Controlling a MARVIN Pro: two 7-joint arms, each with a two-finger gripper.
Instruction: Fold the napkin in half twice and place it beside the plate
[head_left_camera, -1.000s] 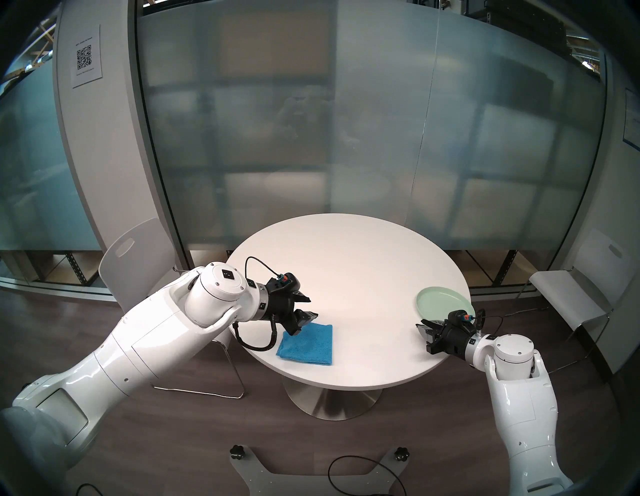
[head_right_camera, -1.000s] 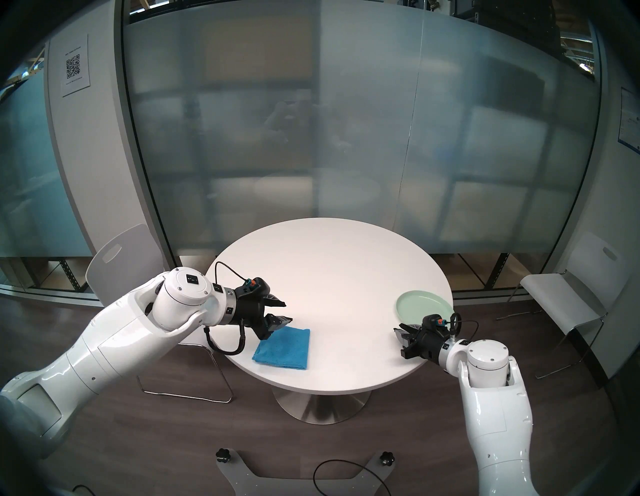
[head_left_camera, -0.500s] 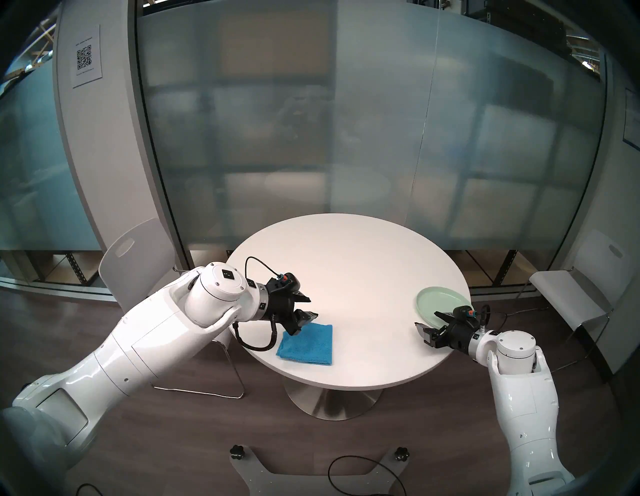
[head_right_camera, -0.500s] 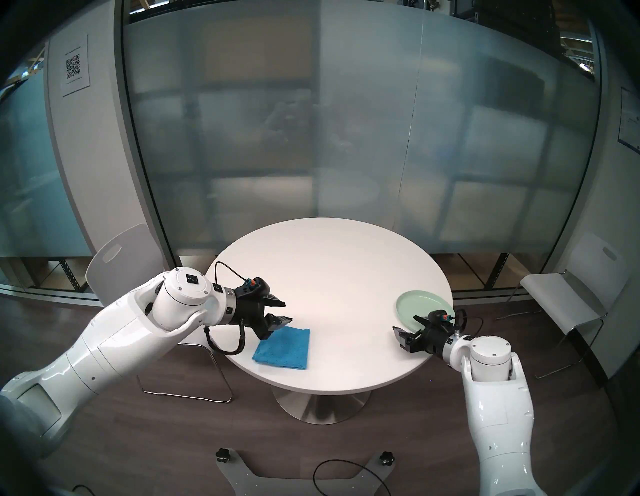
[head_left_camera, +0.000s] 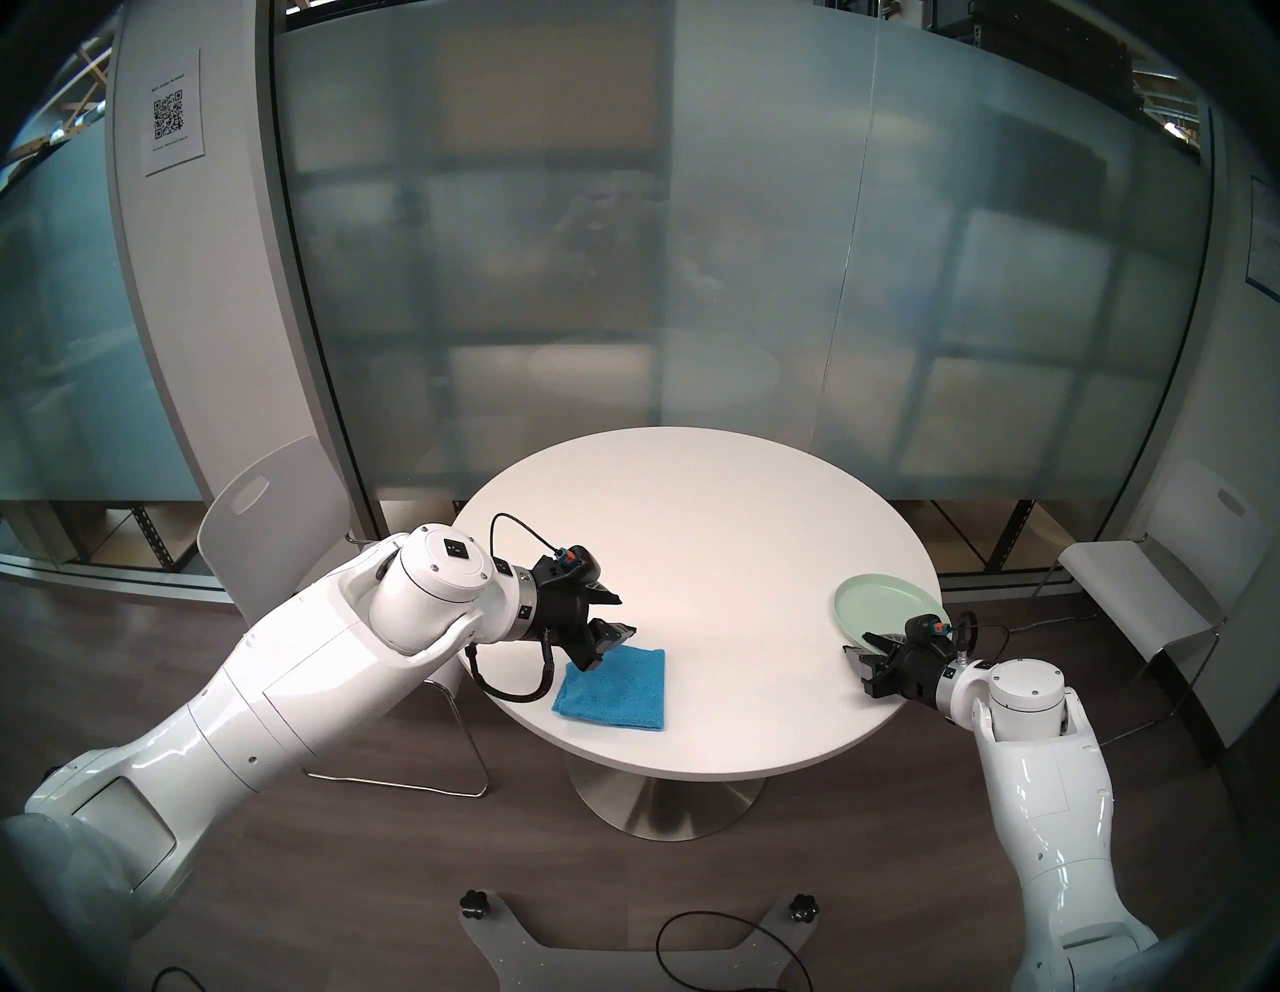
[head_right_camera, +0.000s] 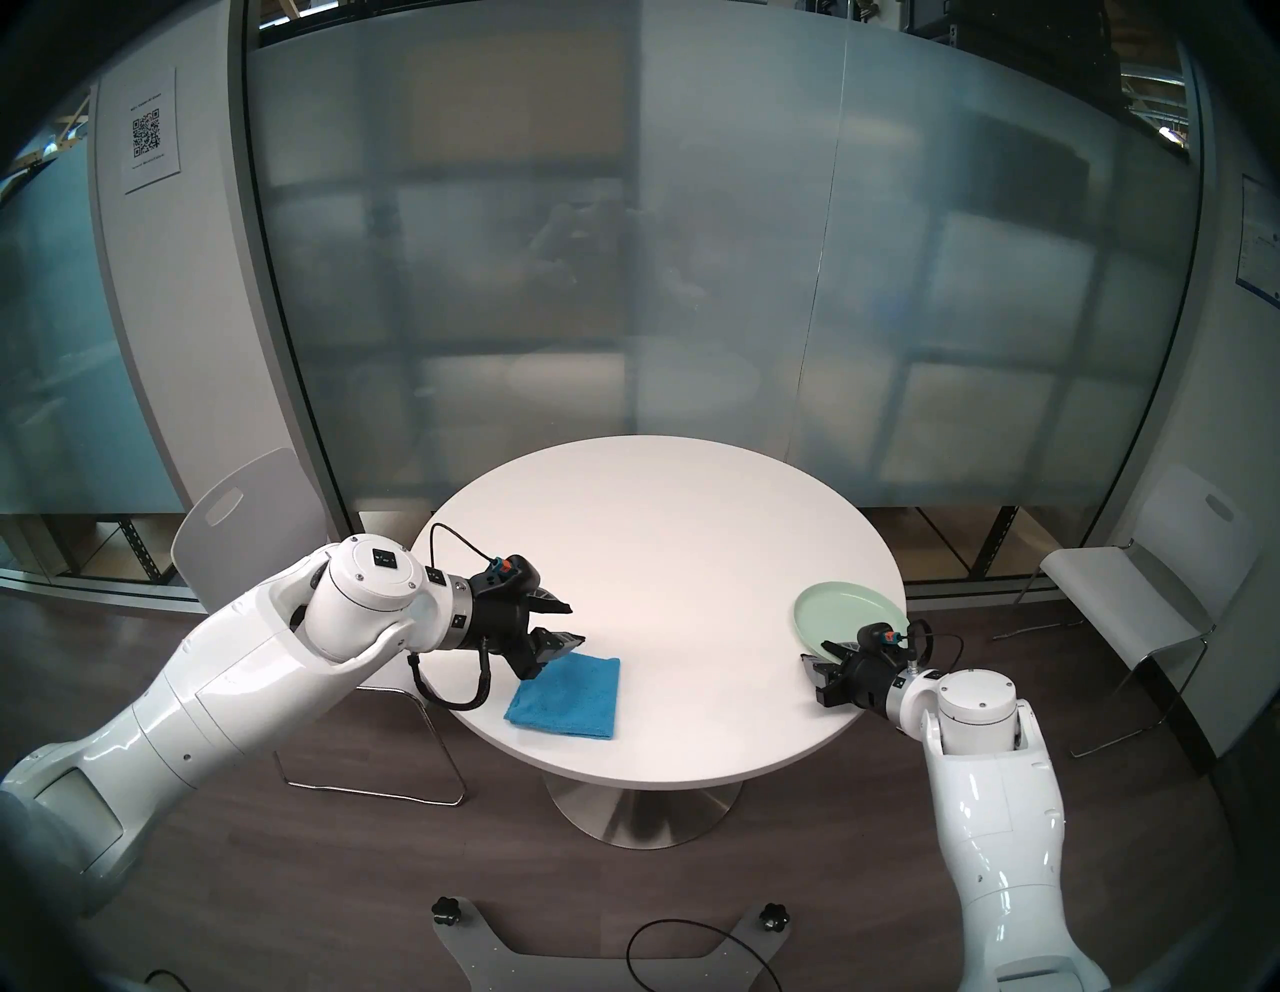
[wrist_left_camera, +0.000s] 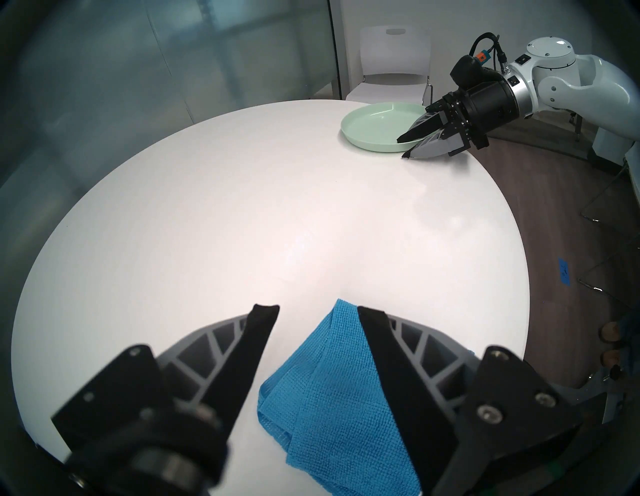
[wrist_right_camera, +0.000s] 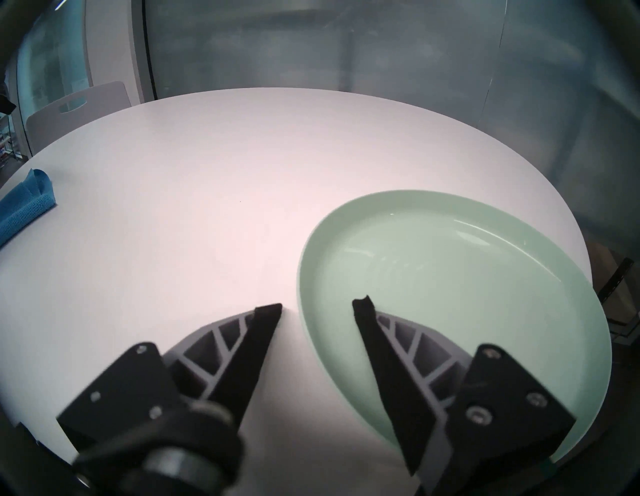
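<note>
I've got the napkin (head_left_camera: 613, 688) lying folded on the tabletop (head_left_camera: 699, 554) at about 7 o'clock in the head view, near the edge closest to me. The plate (head_left_camera: 883, 601) sits at roughly 3 o'clock, right at the tabletop's rim, so the two are well apart.

Left gripper (wrist_left_camera: 318, 311) hangs over the napkin's far left corner, jaws apart, nothing held; one finger crosses over the cloth in the wrist cam, and I can't tell if it touches. Right gripper (wrist_right_camera: 317, 306) is at the plate's near edge, jaws open and straddling the rim: one finger over the plate's inside, the other outside over bare tabletop. Not clamped on it as far as I see.

My read: folds look done or nearly so (layers visible at the napkin's edge), and placing beside the plate is what's left.

Risks from here:
- Plate is at the tabletop's very edge. If the right jaws close on the rim and drag or tip it, it could slide off.
- Napkin is soft terry, stacked layers. A one-corner pinch w/ the left jaws may peel only the top layer and undo the fold.
- Carrying it across, loose layers may flop open on set-down.
</note>
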